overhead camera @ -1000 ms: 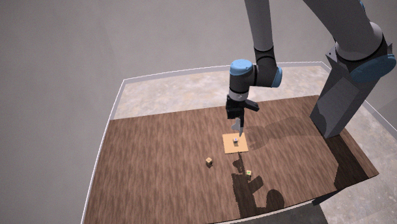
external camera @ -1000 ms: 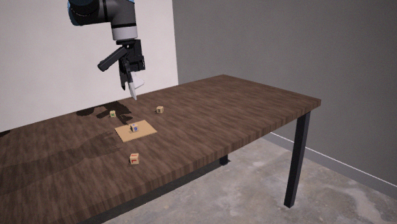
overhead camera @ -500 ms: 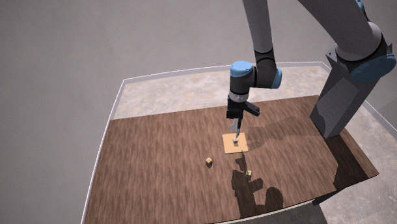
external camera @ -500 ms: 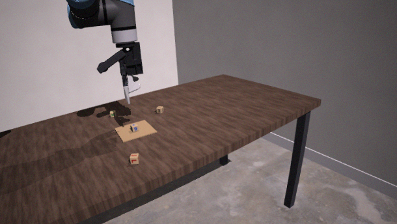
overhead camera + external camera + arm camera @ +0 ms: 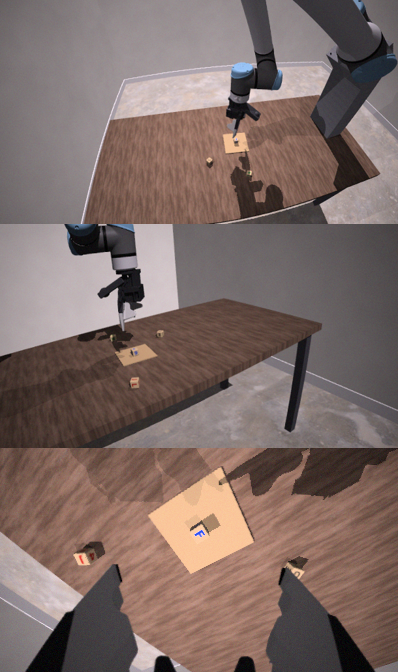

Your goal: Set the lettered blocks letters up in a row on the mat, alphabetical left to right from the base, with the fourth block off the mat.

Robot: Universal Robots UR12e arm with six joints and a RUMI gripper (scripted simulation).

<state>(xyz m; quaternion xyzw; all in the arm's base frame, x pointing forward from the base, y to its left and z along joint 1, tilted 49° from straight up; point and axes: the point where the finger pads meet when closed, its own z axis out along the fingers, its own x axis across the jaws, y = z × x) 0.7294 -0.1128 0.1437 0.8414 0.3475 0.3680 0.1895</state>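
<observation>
A tan mat (image 5: 229, 148) (image 5: 147, 355) (image 5: 227, 538) lies on the wooden table. A block with a blue F on top (image 5: 236, 140) (image 5: 134, 351) (image 5: 200, 531) stands on the mat near its middle. A block with red marks (image 5: 134, 382) (image 5: 88, 554) lies off the mat, near the table edge. A block with green marks (image 5: 249, 173) (image 5: 113, 337) lies off the mat in the arm's shadow. A tan block with a dark mark (image 5: 209, 161) (image 5: 160, 333) (image 5: 296, 569) lies off the mat too. My gripper (image 5: 235, 134) (image 5: 123, 327) (image 5: 200, 567) is open and empty, well above the mat.
The dark wooden table (image 5: 147, 163) (image 5: 228, 331) stands on a concrete floor. The robot's grey base column (image 5: 339, 98) rises at the table's far right in the top view. The table edge and floor show at the lower left of the wrist view.
</observation>
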